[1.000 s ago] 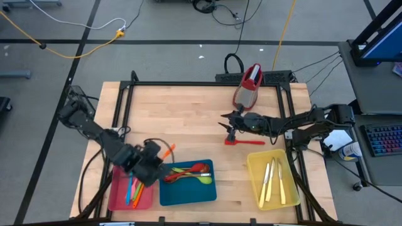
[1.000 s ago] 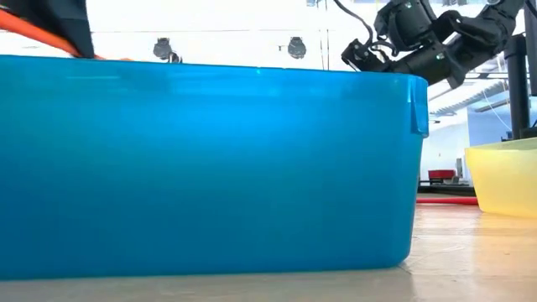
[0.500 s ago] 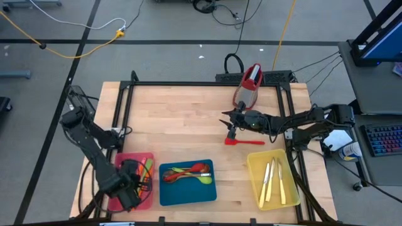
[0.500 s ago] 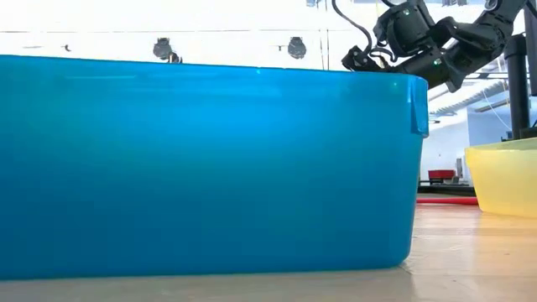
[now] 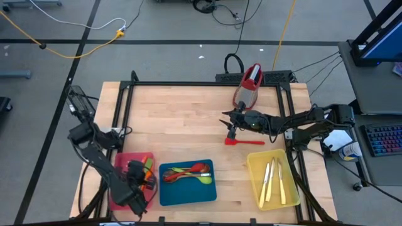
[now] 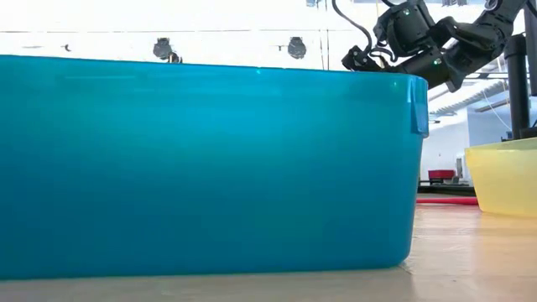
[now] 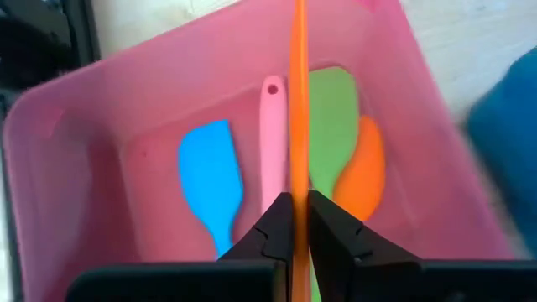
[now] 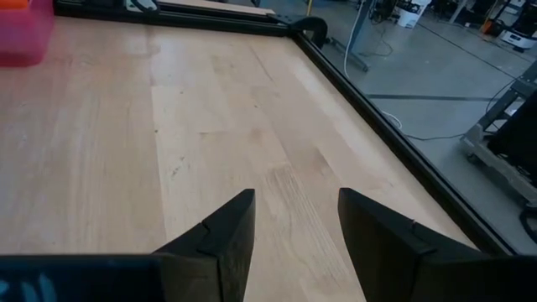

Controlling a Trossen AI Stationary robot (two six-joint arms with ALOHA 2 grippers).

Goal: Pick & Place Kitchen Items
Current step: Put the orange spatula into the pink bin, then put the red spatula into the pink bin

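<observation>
Left wrist view: left end effector [image 7: 293, 220] pinching the orange spatula [image 7: 298, 101] above the pink tray [image 7: 419, 126]; right end effector [image 8: 294, 220] spread.

In the low view the blue tray [image 6: 210, 168] fills most of the picture and hides its own contents, the left arm and the table behind it; the yellow tray [image 6: 508, 180] is cut off by the edge. In the left wrist view the orange spatula [image 7: 299, 101] runs out past the edge, and its blade cannot be seen. The blue spatula [image 7: 210, 180] is partly hidden by the fingers [image 7: 273, 231].
</observation>
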